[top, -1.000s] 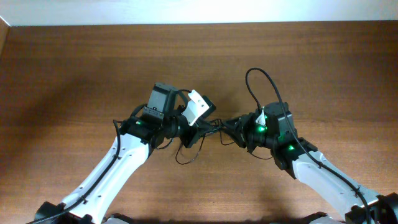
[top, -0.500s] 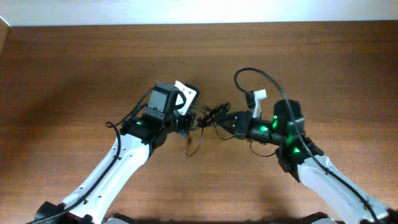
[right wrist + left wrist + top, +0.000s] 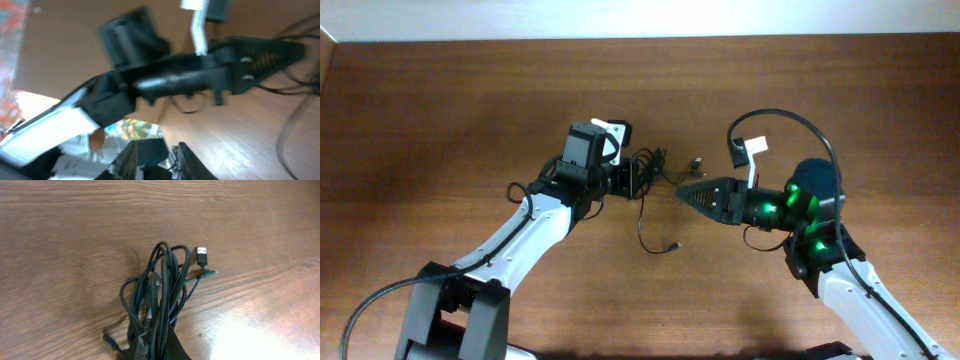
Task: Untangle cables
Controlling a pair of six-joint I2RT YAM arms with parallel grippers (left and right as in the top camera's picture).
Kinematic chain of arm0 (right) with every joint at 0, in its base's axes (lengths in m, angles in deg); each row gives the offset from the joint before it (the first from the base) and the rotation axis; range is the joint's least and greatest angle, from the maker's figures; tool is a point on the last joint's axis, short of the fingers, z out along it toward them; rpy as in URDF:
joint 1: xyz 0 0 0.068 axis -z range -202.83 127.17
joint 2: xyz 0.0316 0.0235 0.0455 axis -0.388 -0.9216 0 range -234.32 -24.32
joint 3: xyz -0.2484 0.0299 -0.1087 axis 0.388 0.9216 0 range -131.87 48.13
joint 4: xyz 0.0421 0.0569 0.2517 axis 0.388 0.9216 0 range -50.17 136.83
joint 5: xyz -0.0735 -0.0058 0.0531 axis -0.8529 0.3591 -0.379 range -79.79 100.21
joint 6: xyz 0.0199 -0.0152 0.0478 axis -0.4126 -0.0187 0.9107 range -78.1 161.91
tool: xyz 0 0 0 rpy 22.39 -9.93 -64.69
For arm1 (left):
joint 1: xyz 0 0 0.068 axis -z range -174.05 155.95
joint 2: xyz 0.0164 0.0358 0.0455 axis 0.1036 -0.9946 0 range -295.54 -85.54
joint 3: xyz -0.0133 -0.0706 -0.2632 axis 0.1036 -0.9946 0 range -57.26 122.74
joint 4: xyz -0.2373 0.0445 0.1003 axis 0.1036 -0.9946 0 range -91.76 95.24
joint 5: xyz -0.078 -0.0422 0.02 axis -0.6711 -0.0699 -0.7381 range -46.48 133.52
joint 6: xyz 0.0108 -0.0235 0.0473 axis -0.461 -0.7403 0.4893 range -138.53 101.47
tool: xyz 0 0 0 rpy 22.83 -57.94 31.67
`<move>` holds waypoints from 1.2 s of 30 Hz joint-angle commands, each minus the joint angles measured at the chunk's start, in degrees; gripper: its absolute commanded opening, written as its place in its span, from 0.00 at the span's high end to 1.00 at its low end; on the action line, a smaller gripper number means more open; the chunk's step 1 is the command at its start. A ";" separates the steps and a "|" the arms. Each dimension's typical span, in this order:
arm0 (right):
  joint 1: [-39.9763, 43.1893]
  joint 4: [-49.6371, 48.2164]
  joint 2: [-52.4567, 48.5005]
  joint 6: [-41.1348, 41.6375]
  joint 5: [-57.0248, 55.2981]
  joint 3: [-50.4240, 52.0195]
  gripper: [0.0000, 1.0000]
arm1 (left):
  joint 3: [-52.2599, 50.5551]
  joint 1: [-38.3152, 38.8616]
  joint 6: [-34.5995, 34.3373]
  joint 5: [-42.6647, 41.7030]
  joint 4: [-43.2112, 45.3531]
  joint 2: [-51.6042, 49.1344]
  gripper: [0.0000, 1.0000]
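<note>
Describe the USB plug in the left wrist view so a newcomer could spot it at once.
On the brown wooden table, a bundle of black cables rises out of the left claw. At the bundle's upper right lies the USB plug: the only end with a flat rectangular metal tip, unlike the thin cords around it.

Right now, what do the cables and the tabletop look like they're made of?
Cables: matte black jacket, likely rubber or PVC; they bend in soft loops. Plug: black moulded body, paler tip, possibly metal. Table: brown wood grain with a glossy glare patch; solid, veneer or laminate, can't tell.
</note>
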 commanded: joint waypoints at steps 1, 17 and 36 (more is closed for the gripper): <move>0.11 11.58 0.17 -1.73 -12.79 0.02 0.67 | 0.15 -0.04 15.41 -15.61 -1.01 0.13 1.00; -0.85 30.77 -0.46 -6.49 -22.32 0.13 0.01 | -0.07 2.80 8.35 -6.84 -7.06 -14.82 1.00; -10.80 16.50 -24.24 16.85 -37.92 0.07 0.96 | -0.09 2.80 7.45 -17.79 -6.25 -14.82 1.00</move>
